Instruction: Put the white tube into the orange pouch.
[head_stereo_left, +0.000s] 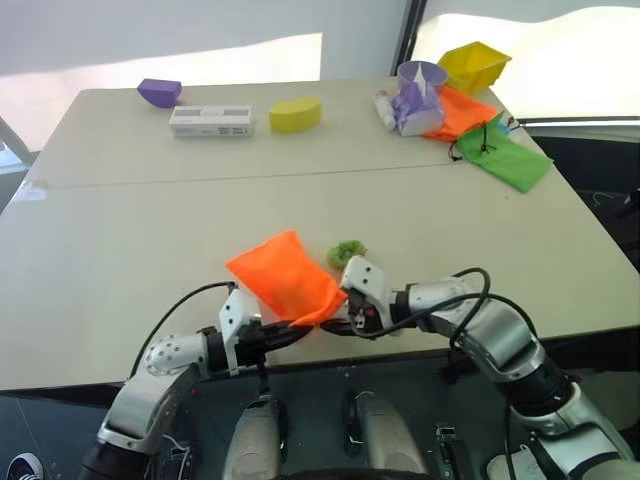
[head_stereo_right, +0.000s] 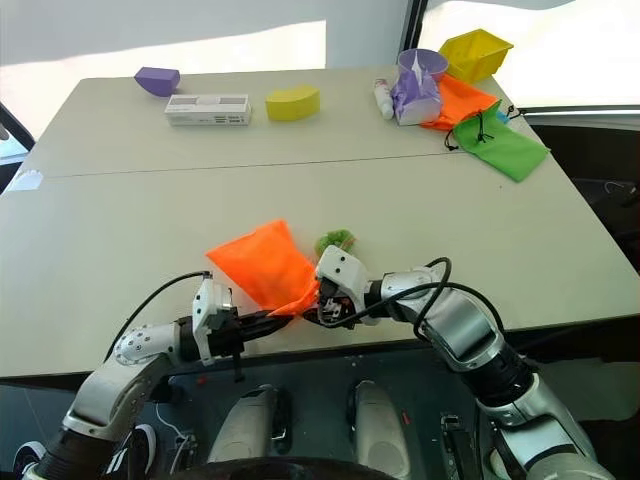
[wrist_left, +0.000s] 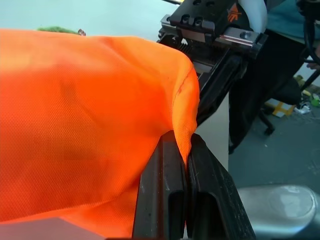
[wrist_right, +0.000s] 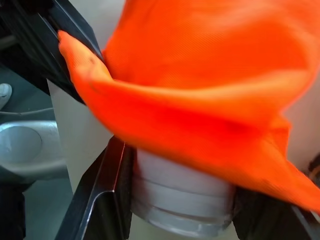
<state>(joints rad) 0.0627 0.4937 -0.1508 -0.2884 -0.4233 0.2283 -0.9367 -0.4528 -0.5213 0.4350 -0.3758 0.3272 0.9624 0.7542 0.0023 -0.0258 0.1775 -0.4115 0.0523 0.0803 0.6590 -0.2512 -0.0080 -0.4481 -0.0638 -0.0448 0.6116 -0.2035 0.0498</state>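
1. Two grippers meet at the near edge of the table (head_stereo_left: 120, 300), working on the orange pouch (head_stereo_left: 283, 275), which is held above the tabletop with its mouth end at the grippers.
2. The left gripper (wrist_left: 186, 165) has its black fingers pressed together on the pouch's rim fabric, apparently holding one lip up and taut so the opening stays reachable.
3. The right gripper (wrist_right: 175, 200) comes in from the opposite side, its fingers clamped on the capped end of the white tube (wrist_right: 182, 197); the tube's other end is hidden under the orange cloth, so it seems to be entering or pressing at the mouth.
4. How far the tube has gone inside cannot be told; the fabric drapes over it in the right wrist view.
5. A separate green fuzzy object rests on the table just beside the right gripper's housing, clear of the opening.
6. Far across the table, well apart from the action, sit a green pouch (head_stereo_left: 510, 160), a duller orange pouch (head_stereo_left: 462, 110), a yellow bin (head_stereo_left: 475, 65) and a white box (head_stereo_left: 211, 121).
7. Judged from this, insertion is under way but not complete.
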